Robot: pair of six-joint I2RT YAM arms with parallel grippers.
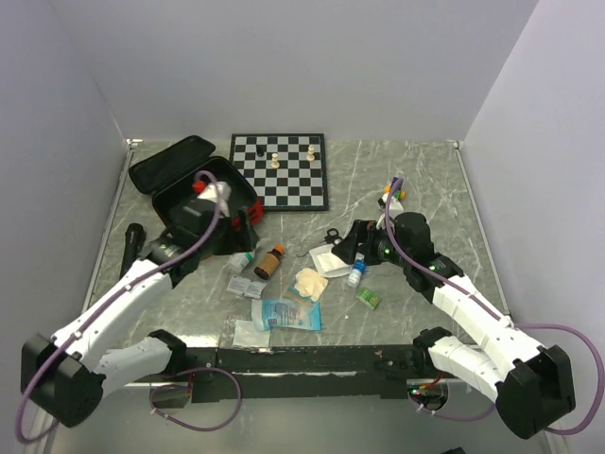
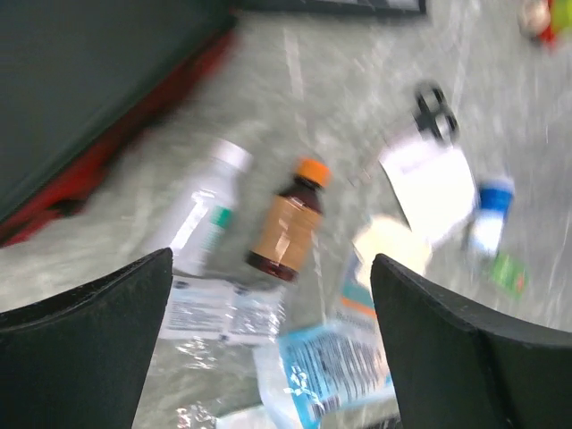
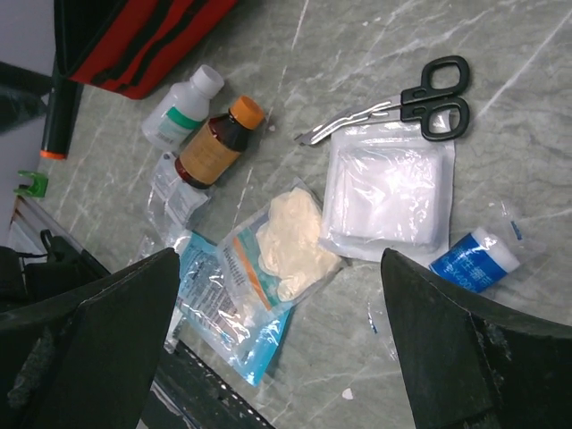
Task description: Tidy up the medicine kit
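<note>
At the far left of the table the kit point(image 1: 175, 163) lies open, its lid thrown back with the black lining up and the red shell showing along the near edge. It sits just beside the chessboard point(image 1: 281, 170). The supplies are still outside it, scattered between the two arms.

The left gripper point(image 2: 270, 264) hangs near the kit's right edge with its fingers spread wide and nothing between them. Below it lie a brown bottle point(image 2: 288, 223) and a white bottle point(image 2: 207, 219). The right gripper point(image 3: 279, 259) is likewise released and empty, above the gauze point(image 3: 386, 189), gloves point(image 3: 290, 234), scissors point(image 3: 407, 100) and a blue roll point(image 3: 474, 259).

The kit looks like a semi-rigid case, so it probably holds its shape. A push on one wall would likely make it slide, and the lid may swing shut. If it has to be steadied, the stiffer zippered rim of the base seems the best hold.

The bottles look rigid, and they are lying on their sides, so they may roll. A grip across the body, below the cap, should serve. The plastic packets are thin, slick and flat on the marble, so pinching a raised corner or edge seems safer than pressing straight down. The scissors lie flat, and the looped handles offer the most height to take.
</note>
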